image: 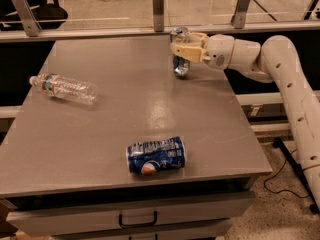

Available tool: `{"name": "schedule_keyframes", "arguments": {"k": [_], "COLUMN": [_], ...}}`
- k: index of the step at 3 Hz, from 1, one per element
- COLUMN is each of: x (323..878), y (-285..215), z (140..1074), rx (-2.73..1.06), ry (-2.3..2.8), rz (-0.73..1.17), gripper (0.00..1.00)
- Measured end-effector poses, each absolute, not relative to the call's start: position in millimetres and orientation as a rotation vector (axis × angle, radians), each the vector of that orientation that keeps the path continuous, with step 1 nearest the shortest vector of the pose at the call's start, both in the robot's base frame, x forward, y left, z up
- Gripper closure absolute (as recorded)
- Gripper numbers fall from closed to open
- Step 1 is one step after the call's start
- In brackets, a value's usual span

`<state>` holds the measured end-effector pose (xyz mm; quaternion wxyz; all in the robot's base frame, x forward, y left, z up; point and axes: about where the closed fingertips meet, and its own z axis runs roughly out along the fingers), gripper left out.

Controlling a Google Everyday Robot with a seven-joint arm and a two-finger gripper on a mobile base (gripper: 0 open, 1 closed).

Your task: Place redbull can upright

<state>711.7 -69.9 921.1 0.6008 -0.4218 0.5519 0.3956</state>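
Observation:
The redbull can (180, 66) is a slim silver can with blue patches, standing near upright at the far right part of the grey table (125, 114). Its base looks to be at or just above the tabletop. My gripper (183, 48) reaches in from the right and is opening around the can's upper half, its cream fingers (186, 52) wrapping the can's sides. The white arm (280, 69) stretches off to the right of the table.
A wide dark blue Pepsi can (156, 156) lies on its side near the table's front edge. A clear plastic water bottle (64, 88) lies on its side at the left. A glass barrier with metal posts (158, 1) runs behind the table. Drawers (137, 219) sit under the front edge.

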Motion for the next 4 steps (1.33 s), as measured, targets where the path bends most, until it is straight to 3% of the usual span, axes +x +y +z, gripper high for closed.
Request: {"name": "schedule_keyframes", "arguments": {"k": [3, 4], "x": [705.9, 704.5], "y": [-72.7, -75.9], "z": [911.1, 910.9], "rx": [-1.022, -1.025], "ry": [1.229, 1.223], "rz": [0.975, 0.973], "gripper": [0.12, 0.0]}}
